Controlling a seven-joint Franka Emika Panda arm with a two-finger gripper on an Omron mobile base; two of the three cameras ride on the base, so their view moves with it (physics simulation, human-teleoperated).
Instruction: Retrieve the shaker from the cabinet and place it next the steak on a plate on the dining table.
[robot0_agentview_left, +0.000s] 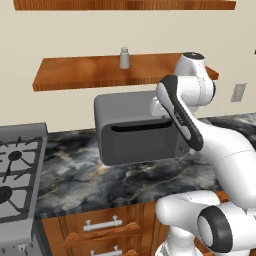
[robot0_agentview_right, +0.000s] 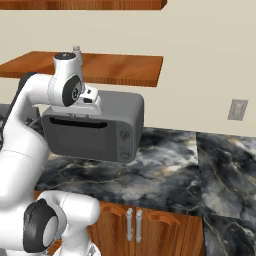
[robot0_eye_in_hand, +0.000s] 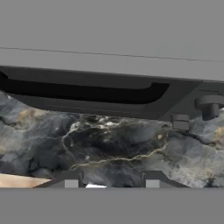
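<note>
Shaker (robot0_agentview_left: 124, 58) upright, long axis vertical — on cabinet (robot0_agentview_left: 90, 72) | above microwave (robot0_agentview_left: 137, 127)

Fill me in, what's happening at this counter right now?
The shaker stands untouched on the cabinet shelf above the microwave. The arm is raised in front of the microwave, and the gripper points down over its top front edge at the marble counter. Its fingers are apart and hold nothing, so the pickup hasn't started.

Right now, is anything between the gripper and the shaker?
No, not the microwave. The gripper hangs at its top front edge, over the counter. The shaker stands on the shelf above and behind the microwave.
</note>
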